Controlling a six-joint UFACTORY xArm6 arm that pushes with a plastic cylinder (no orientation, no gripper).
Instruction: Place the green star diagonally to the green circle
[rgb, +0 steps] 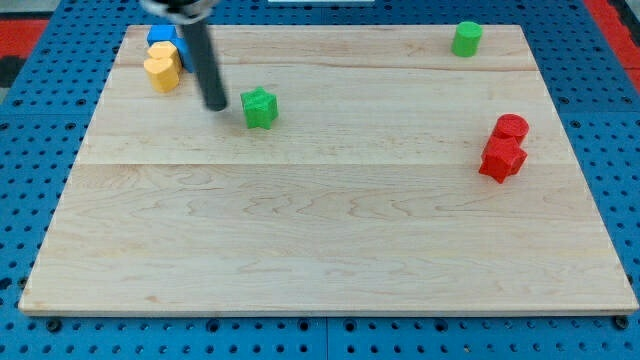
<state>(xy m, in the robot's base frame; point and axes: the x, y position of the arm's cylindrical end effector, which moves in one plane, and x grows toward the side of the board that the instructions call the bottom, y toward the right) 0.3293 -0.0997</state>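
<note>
The green star (260, 108) sits on the upper left part of the wooden board (320, 240), a small chunky block with blunt points and a matte, solid-coloured surface. Just to its left, at the view's left, stands the dark rod; the tip (216, 105) rests on the board close beside the star, with a narrow strip of bare wood between them, so the two look apart rather than touching. The rod is a plain straight cylinder with nothing to spread or pinch — it grasps no block.

The green circle (466, 39) — a short upright cylinder — stands well apart from the star, near the board's top edge toward the view's right.

Behind the rod, at the top left corner, a yellow block (161, 72) of rounded, lobed shape lies against a yellow hexagonal block, which stands next to two blue blocks; one blue block's shape is partly hidden by the rod. Near the right edge a red cylinder (511, 128) touches a red star-like block (501, 160) just below it.

The board is pale, lightly grained wood made of joined planks, lying on a blue perforated surface (40, 150). No writing or label is readable anywhere.
</note>
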